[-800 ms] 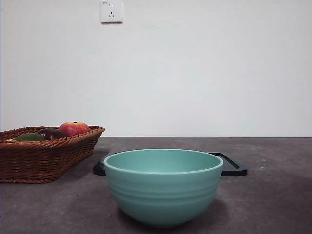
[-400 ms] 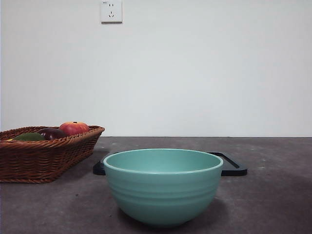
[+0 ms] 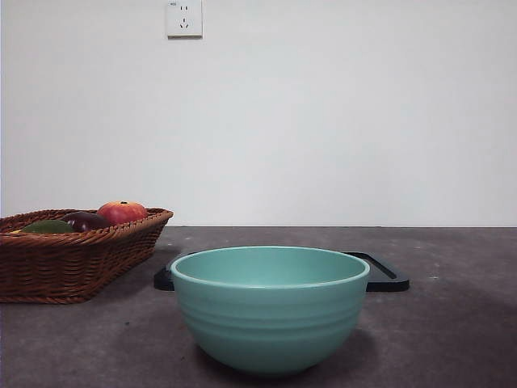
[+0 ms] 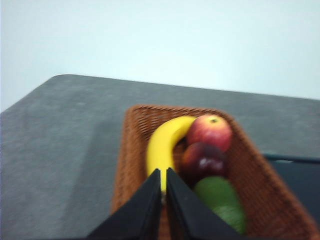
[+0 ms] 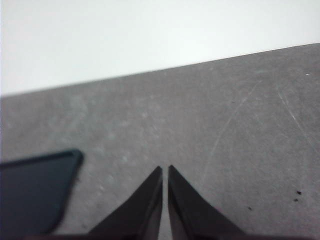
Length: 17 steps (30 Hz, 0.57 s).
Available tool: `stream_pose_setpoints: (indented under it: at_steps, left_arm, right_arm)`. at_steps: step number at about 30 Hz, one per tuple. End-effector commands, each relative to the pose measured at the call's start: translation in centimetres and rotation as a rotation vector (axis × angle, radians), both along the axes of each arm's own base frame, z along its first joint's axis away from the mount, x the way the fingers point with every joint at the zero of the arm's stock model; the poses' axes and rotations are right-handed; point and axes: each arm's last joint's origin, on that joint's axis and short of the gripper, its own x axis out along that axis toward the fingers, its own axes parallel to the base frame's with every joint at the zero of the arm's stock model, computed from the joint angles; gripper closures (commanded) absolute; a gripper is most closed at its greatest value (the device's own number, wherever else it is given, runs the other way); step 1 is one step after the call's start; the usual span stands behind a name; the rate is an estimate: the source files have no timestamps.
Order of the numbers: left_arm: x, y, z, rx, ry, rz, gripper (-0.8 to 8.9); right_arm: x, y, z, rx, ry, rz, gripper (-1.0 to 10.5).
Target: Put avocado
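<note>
**No visible change over the last second; avocado not yet touched**

Front view compared with the two earlier pictures: basket (image 3: 77,257), bowl (image 3: 271,307) and black tray (image 3: 386,276) all in the same places; fruit unmoved; no arm in sight in any of the three; hence no progress to log on the table itself.

Avocado (image 4: 221,204) lying in the basket (image 4: 252,165), at the near end as seen from the left wrist; touching or just beside the dark purple fruit (image 4: 204,161), which sits against the red apple (image 4: 210,132); banana (image 4: 165,146) curved along the other side. In the front view, avocado (image 3: 48,228) only a green sliver above the wicker rim, at 9 o'clock from the bowl.

Left gripper (image 4: 163,176) above the basket, jaws nearly closed with a thin slit between them, holding nothing; tips lined up on the banana rather than the avocado, which lies at about 4 o'clock from them in that picture; picture blurred, possibly from motion, not certain.

Right gripper (image 5: 165,172) over bare table (image 5: 225,125), jaws likewise narrow and empty; corner of the black tray (image 5: 35,192) nearby; in motion.

Judgement: task at its opening stage; pick not begun; jaws need to widen and shift toward the avocado before descent; risk of nudging the purple fruit pressed close to it; bowl the likely destination, though the task does not say.
</note>
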Motion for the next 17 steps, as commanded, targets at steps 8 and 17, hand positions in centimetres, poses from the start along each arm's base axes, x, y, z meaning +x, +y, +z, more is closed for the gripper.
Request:
stream_pose_setpoints:
  at_steps: [8,17]
  left_arm:
    - [-0.8,-0.4,7.9,-0.028,0.097,-0.076,7.96]
    - [1.8,-1.0,12.6,-0.068,0.231,-0.246,7.96]
  right_arm:
    - [-1.1,0.3,6.8,0.133,0.105,0.064,9.3]
    - [0.5,1.3,11.7,0.082,0.258,0.376,9.3]
